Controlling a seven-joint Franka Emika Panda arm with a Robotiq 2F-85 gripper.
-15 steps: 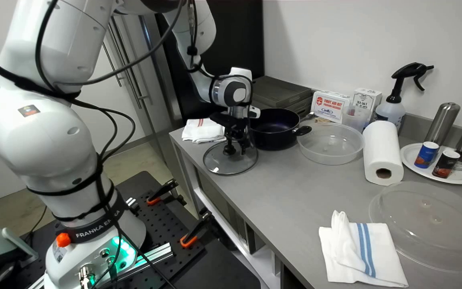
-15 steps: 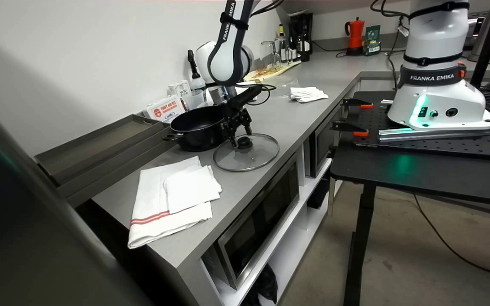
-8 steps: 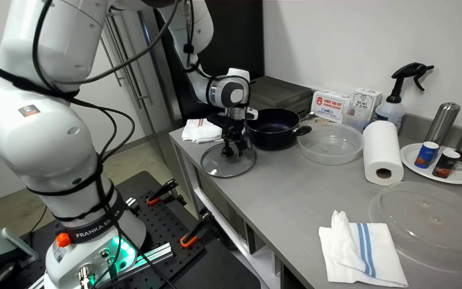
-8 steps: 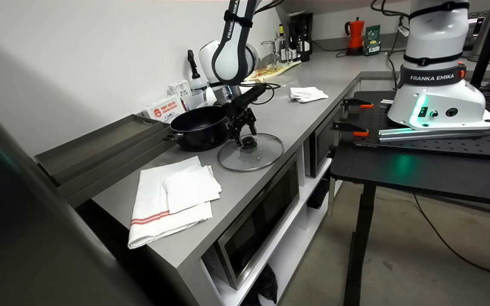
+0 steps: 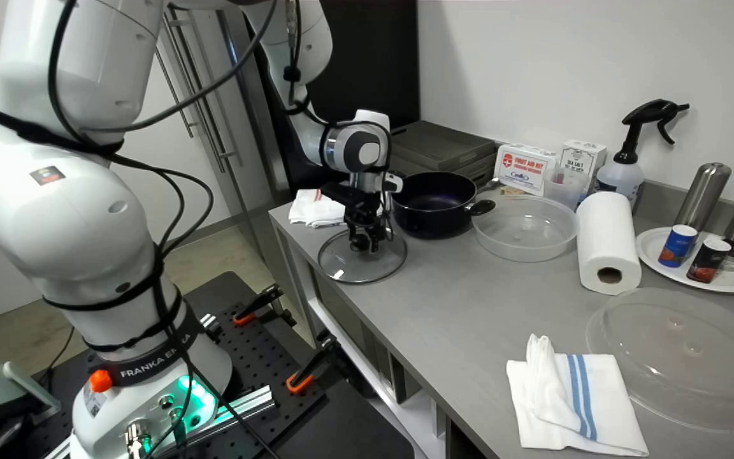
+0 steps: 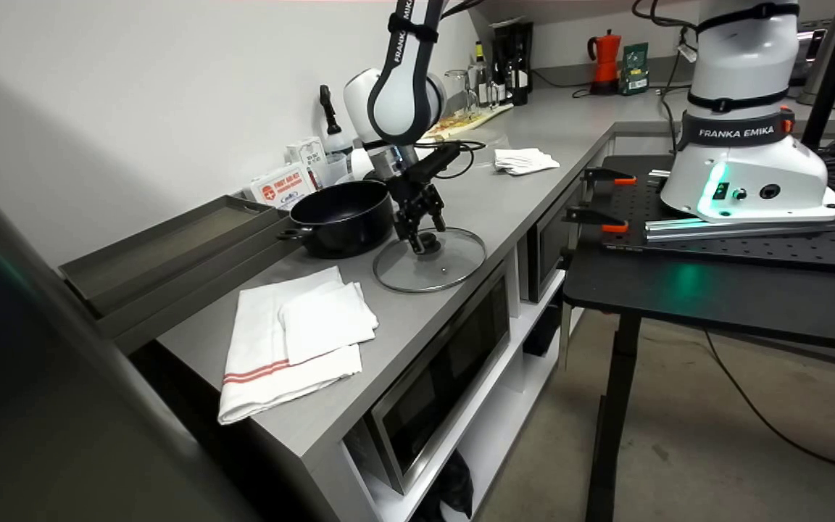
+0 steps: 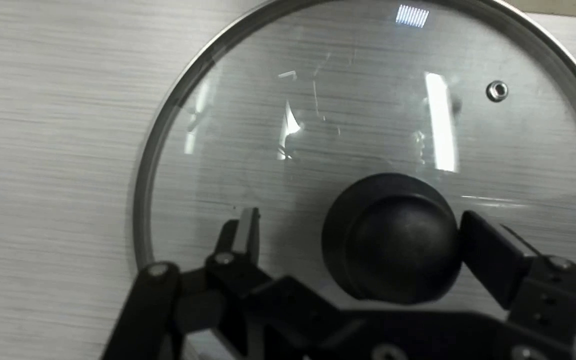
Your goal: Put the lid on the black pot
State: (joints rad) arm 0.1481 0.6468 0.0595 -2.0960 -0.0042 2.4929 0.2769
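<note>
One gripper, spread; two dark fingers straddle one smooth, rounded black knob, contact unclear. Beneath gripper: one lid, clear glass, thin metal rim, one small vent, lying on gray counter. Just beside gripper: one round black pot. Farther off: one clear round bowl, one white paper roll, two steel cylinders.
</note>
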